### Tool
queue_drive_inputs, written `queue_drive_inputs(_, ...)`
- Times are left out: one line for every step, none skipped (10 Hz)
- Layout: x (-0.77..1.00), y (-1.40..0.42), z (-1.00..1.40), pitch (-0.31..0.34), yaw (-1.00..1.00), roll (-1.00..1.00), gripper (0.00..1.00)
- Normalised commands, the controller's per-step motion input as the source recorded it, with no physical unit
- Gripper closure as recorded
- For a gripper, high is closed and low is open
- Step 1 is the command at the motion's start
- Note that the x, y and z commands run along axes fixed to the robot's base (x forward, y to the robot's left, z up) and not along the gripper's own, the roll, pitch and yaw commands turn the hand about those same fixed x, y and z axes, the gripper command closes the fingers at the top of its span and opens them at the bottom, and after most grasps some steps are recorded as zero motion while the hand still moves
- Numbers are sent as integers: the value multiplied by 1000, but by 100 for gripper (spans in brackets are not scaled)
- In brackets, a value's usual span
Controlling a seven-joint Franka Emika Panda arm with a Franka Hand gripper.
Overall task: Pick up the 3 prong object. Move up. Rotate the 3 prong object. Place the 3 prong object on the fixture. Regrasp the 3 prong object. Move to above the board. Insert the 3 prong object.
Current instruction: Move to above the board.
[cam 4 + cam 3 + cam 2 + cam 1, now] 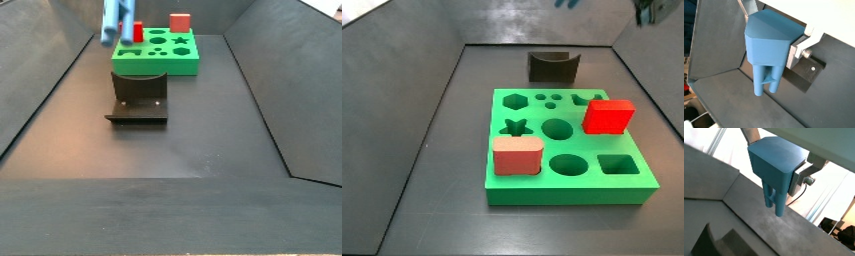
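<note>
On the gripper (799,178), high above the floor, a flat silver finger plate (806,174) is being shown, a round screw (809,180) and a looping black cable (797,193) being carried beside it.

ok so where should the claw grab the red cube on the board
Take the red cube by two opposite flat side faces, coming straight down from above: it stands upright on the board with nothing close beside it. The claw, high up, is shut on the 3 prong object.

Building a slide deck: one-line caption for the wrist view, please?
Pincer holds the 3 prong object high above the dark floor.
</note>
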Motion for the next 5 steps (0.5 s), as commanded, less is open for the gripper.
queue_drive_inputs(29,-20,362,187,147,-32,100)
queue_drive_inputs(-846,-1000,518,30,35,-1000,100)
queue_drive_inputs(-849,-1000,475,21,38,-1000,100)
queue_drive_inputs(-936,-1000,521,-20,43,-1000,100)
queue_drive_inputs(-969,-1000,521,-34,44,-1000,100)
